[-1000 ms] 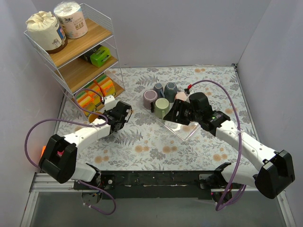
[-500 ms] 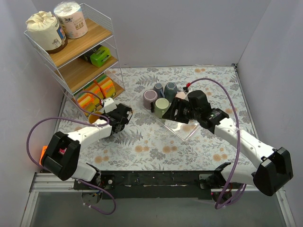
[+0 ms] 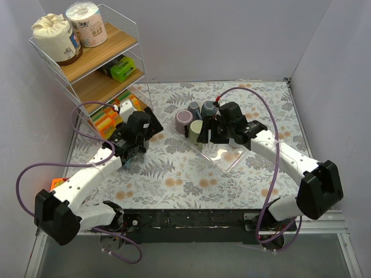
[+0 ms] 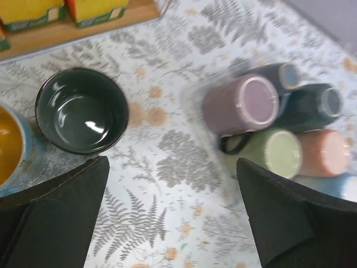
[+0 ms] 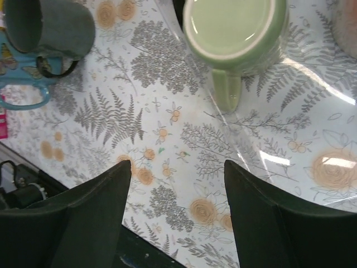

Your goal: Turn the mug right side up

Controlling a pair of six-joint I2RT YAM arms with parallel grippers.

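Observation:
Several mugs lie bottom-up on a clear tray (image 3: pixel 229 163): mauve (image 3: pixel 184 120), navy (image 3: pixel 193 108), dark teal (image 3: pixel 208 109), a pink one (image 4: pixel 323 153), and a green mug (image 5: pixel 234 27) with its handle pointing at the camera. My right gripper (image 5: pixel 177 164) hangs open just above and short of that green mug (image 3: pixel 197 128), empty. It shows in the top view as the right gripper (image 3: pixel 207 136). A dark green mug (image 4: pixel 82 110) stands upright on the cloth beside a blue mug (image 4: pixel 10 149). My left gripper (image 4: pixel 170 162) is open above it, holding nothing.
A wire shelf rack (image 3: pixel 93 69) stands at the far left with sponges (image 3: pixel 119 113), a green box and paper rolls. The grey walls close in on both sides. An orange object (image 3: pixel 53 184) lies near the left edge. Both purple cables loop over the table.
My left gripper opened, let go of the dark green mug, and lifted back toward the shelf. The right gripper edged forward near the green mug and spread slightly wider.

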